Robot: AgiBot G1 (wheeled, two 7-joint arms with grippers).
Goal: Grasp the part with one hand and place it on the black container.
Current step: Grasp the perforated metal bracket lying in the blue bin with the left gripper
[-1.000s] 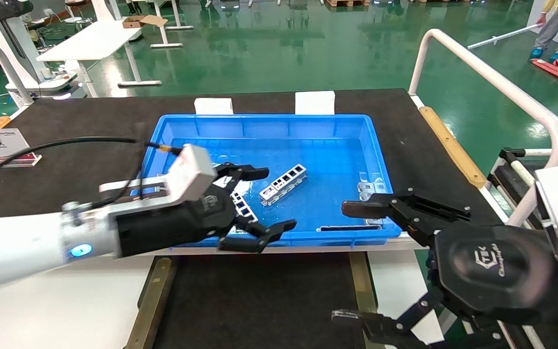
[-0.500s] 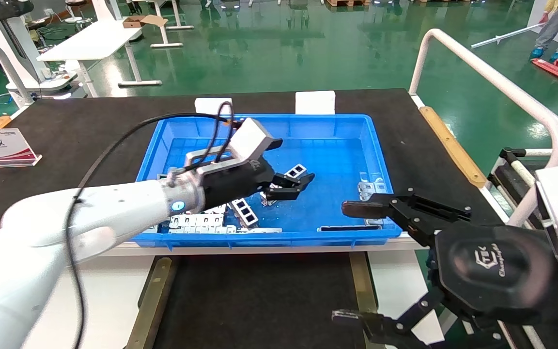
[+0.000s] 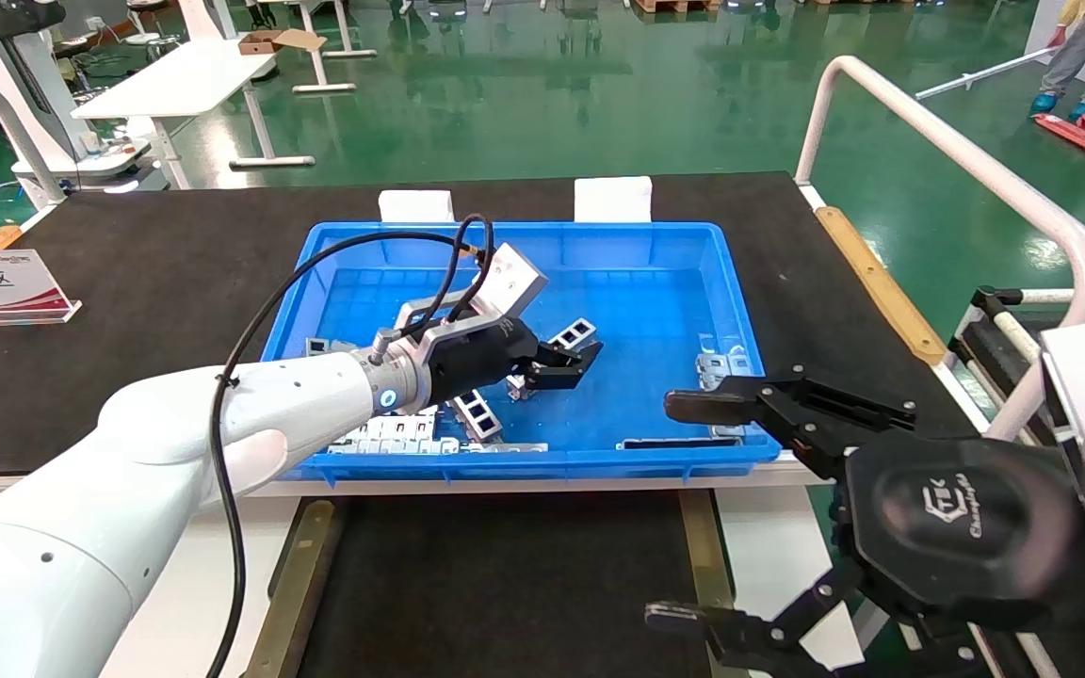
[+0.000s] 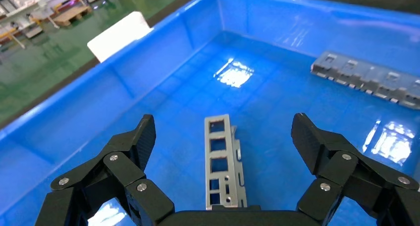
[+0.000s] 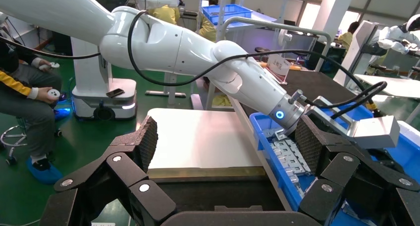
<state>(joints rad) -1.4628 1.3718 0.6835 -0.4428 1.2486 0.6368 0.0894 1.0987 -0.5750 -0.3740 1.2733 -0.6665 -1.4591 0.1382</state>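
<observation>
Fingers [image 4: 129,146] of left gripper [image 4: 225,137] spread astride the part [image 4: 221,162], lowered since before, right gripper [image 3: 693,508] parked open

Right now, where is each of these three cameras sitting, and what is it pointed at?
Head view: looks down from the robot's head at the blue bin; both arms show.
Left wrist view: behind the open left hand, facing the part.
Right wrist view: behind the open right hand, facing the left arm.
Shared: bin and part.
</observation>
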